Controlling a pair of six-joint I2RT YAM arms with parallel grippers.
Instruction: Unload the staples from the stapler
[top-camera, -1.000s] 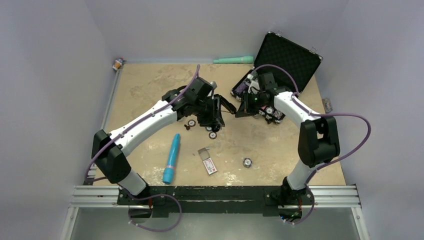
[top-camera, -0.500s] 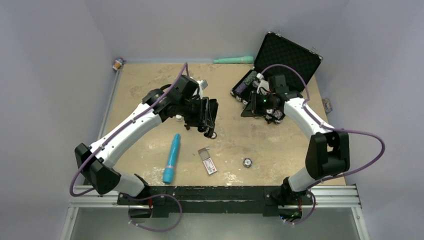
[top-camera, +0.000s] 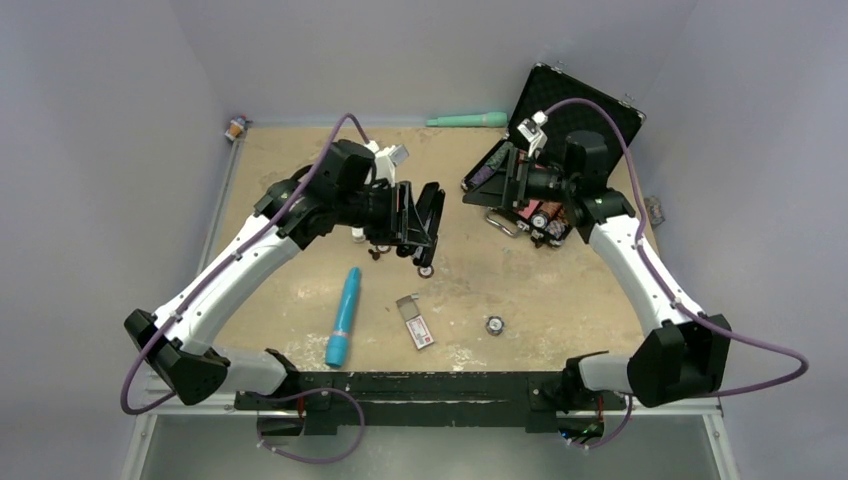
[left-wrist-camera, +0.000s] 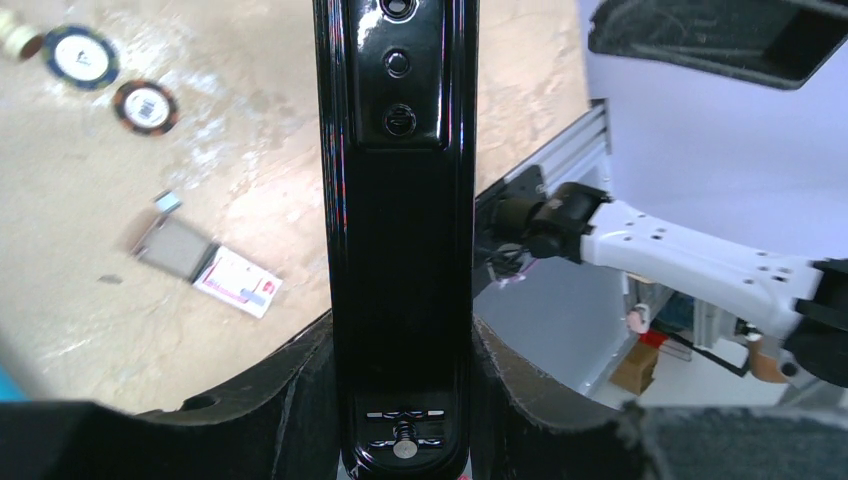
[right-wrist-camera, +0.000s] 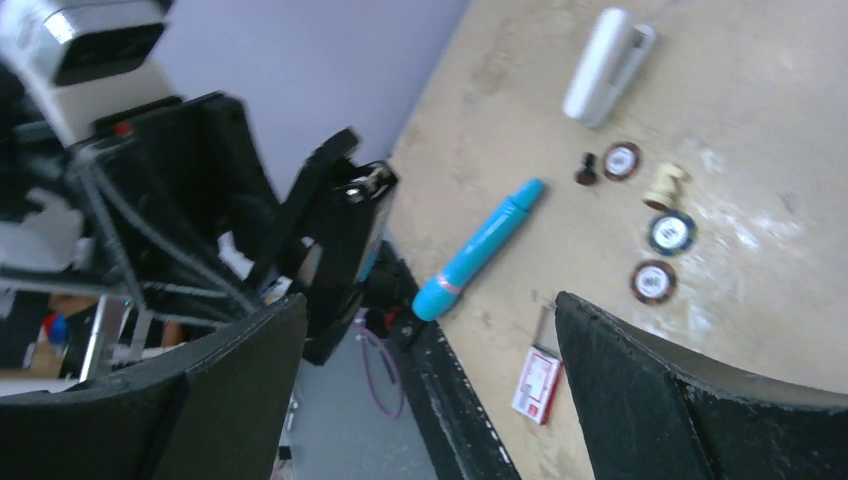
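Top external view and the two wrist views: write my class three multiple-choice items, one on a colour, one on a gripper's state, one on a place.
1. The stapler is: A white; B black; C blue.
2. The right gripper is: A shut on the stapler; B open and empty; C shut with nothing held.
3. The blue tube lies: A on the table, left of the red-and-white box; B in the right gripper; C across the stapler.
Key: 1 B, its glossy body is black; 2 B, its fingers stand wide apart with nothing between them; 3 A, it lies flat on the table.
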